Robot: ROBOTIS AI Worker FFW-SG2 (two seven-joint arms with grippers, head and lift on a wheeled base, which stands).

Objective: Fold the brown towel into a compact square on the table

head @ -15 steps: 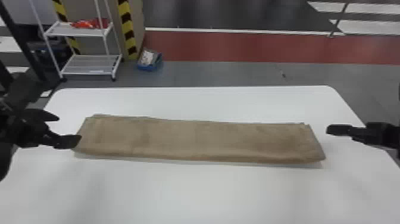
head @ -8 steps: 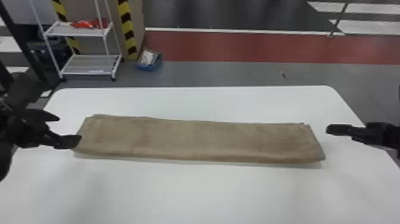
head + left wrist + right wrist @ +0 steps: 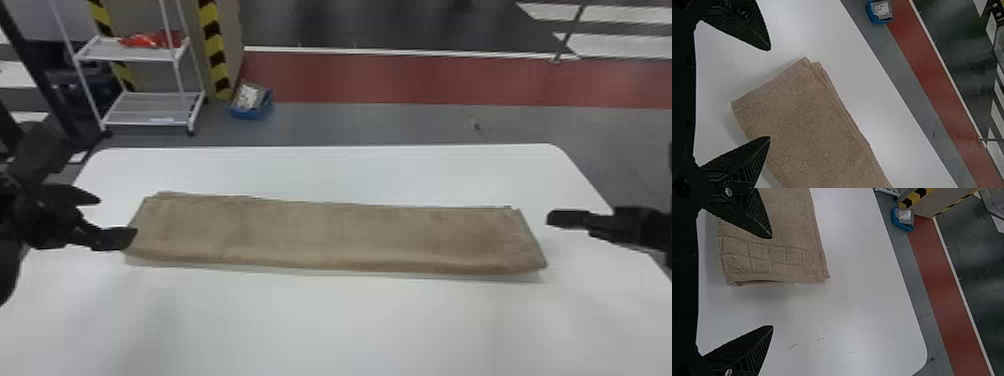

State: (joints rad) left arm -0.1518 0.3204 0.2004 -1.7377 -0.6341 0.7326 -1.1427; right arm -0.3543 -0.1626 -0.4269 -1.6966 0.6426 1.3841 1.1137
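Observation:
My left gripper [image 3: 111,216] stands open at the towel's left end in the head view, one finger overlapping its edge. At the right, past the other end, is my right gripper [image 3: 567,220]. The brown towel [image 3: 330,235] lies as a long, narrow folded strip across the white table [image 3: 320,325]. In the left wrist view the towel [image 3: 809,125] has layered edges at one corner, and the left gripper [image 3: 770,94] holds nothing. The right wrist view has the right gripper [image 3: 772,282] open around nothing, one finger over the towel [image 3: 777,258] near its checked end band.
Beyond the table's far edge [image 3: 325,146] stands a white shelf rack [image 3: 145,122] at the back left, with red items on it. A blue bin [image 3: 251,107] sits on the floor beside a pillar [image 3: 216,55] with yellow-black stripes.

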